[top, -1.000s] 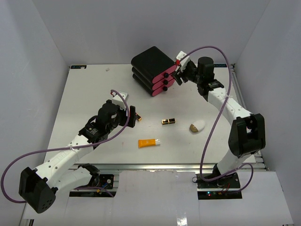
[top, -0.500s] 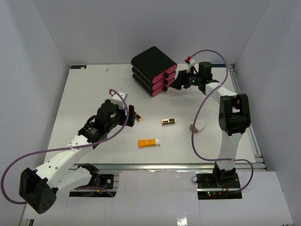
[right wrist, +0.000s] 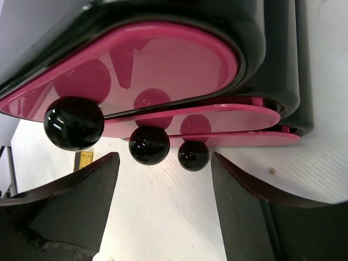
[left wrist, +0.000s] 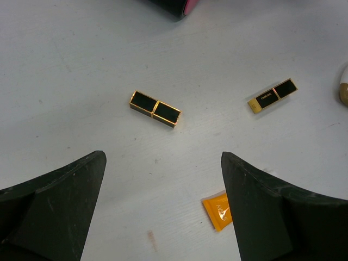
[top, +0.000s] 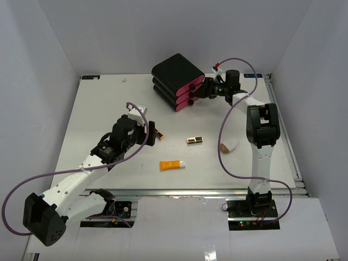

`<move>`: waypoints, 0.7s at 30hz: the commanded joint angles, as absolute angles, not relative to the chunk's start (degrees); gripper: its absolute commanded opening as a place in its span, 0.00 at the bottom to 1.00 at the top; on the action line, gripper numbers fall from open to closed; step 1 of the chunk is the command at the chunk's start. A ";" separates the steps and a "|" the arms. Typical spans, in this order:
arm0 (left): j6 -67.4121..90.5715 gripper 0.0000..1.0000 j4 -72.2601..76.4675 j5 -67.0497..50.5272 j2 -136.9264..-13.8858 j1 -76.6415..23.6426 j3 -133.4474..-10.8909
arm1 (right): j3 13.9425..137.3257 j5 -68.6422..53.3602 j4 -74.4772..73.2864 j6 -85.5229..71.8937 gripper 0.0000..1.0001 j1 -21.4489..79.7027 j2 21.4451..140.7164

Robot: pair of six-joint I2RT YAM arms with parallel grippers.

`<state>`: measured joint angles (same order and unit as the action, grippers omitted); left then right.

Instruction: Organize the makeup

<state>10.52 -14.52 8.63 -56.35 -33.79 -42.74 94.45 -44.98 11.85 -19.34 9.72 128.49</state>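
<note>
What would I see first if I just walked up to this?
Probably the black drawer box with shiny pink fronts at the back of the table, with the open right gripper right at its round black knobs. Then, scattered nearer the front, two black-and-gold lipsticks, an orange tube and an egg-shaped piece, with the open left gripper by one lipstick.
</note>
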 commanded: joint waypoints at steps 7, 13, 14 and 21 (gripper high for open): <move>10.63 0.98 -13.36 7.17 -56.81 -32.96 -42.89 | 97.98 -47.37 17.74 -25.60 0.71 10.53 130.85; 10.57 0.98 -13.38 6.94 -57.22 -32.78 -42.89 | 98.05 -47.32 20.13 -29.23 0.65 11.27 131.86; 10.62 0.98 -13.43 6.94 -57.22 -32.78 -42.89 | 97.81 -47.23 20.33 -29.52 0.64 11.32 131.91; 10.69 0.98 -13.36 6.66 -57.22 -32.64 -42.89 | 96.11 -47.08 21.82 -31.29 0.53 11.34 131.24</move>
